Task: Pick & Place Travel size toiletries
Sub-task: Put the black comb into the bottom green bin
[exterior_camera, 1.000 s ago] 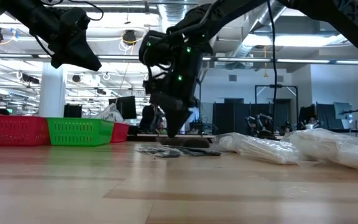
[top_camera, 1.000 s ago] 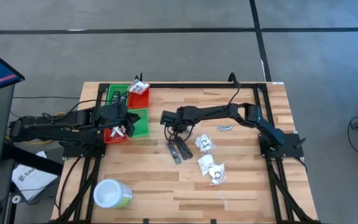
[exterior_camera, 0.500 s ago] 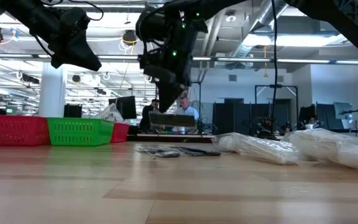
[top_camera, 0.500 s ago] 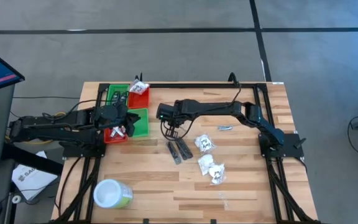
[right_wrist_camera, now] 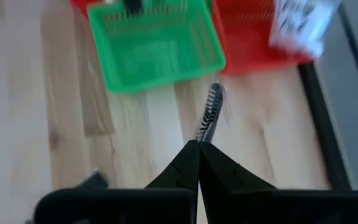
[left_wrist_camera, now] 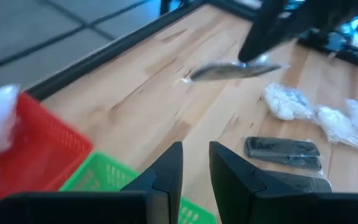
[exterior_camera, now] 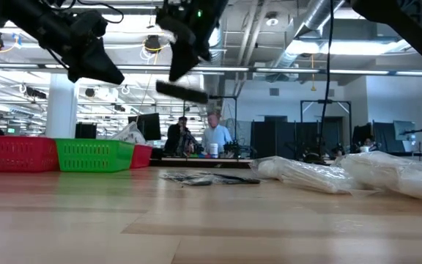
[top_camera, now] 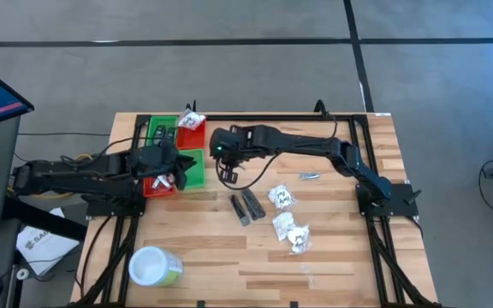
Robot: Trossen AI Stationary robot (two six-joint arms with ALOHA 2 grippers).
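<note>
My right gripper (right_wrist_camera: pixel 197 148) hangs high over the table between the bins and the loose toiletries, shut on a slim dark tube (exterior_camera: pixel 182 92). Two more dark tubes (top_camera: pixel 245 207) lie flat on the wood, with three white crinkly packets (top_camera: pixel 286 221) and a small silver tube (top_camera: pixel 309 176) beside them. My left gripper (left_wrist_camera: pixel 194 180) hovers over the bins at the table's left, open, with nothing between its fingers. One white packet (right_wrist_camera: pixel 300 22) lies in the far red bin. My right gripper pinches the slim tube by one end (right_wrist_camera: pixel 202 134) between its two fingertips. The fingers slant down from above, and the tube lies crosswise to them, under their tips. The tube (left_wrist_camera: pixel 235 71) is lifted well clear of the table and hangs slightly tilted.
Green bins (top_camera: pixel 192 167) and red bins (top_camera: pixel 193 130) stand in a cluster at the far left; another red bin (top_camera: pixel 156 186) holds a white packet. A white-lidded green tub (top_camera: pixel 154 267) stands at the near left. A black frame (top_camera: pixel 272 117) edges the table.
My right gripper has risen, staying shut, and drifted toward the bins at the left. The slim tube has come up off the table with it and now hangs clear, well above the two tubes left lying there.
</note>
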